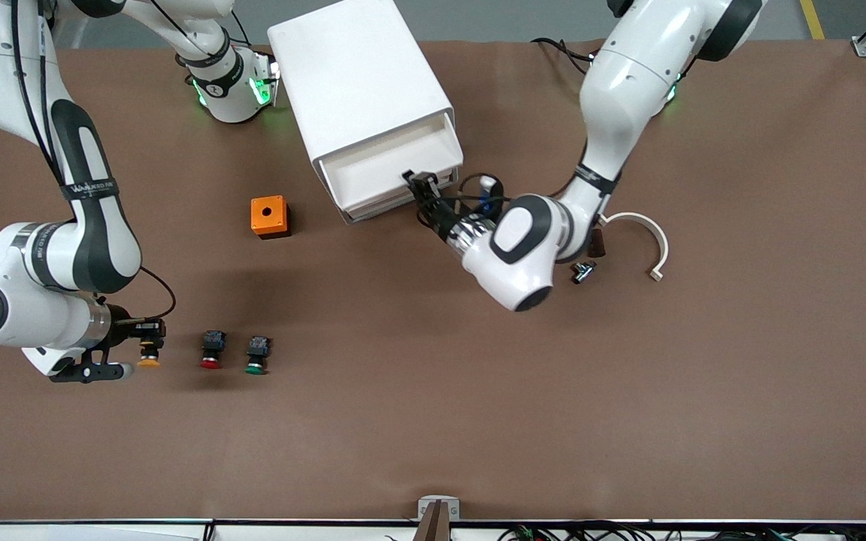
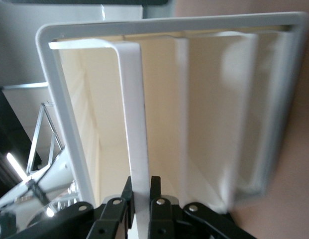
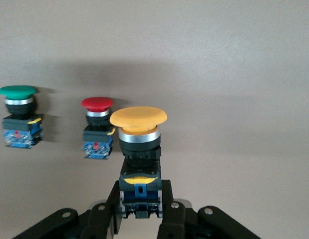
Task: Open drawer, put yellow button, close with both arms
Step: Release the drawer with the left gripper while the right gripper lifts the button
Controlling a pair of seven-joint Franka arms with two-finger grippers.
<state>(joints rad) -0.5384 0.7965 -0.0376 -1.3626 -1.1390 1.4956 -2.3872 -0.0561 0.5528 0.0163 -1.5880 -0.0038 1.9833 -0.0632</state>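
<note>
The white cabinet stands at the table's middle, away from the front camera. My left gripper is shut on the front wall of its top drawer. In the left wrist view the fingers pinch that wall from both sides, and the drawer's cream inside shows. Toward the right arm's end of the table, my right gripper is shut on the yellow button. Its jaws clamp the blue-black body, with the yellow cap pointing away from the wrist.
A red button and a green button lie in a row beside the yellow one. An orange box with a hole sits nearer the cabinet. A white curved piece and small parts lie by the left arm.
</note>
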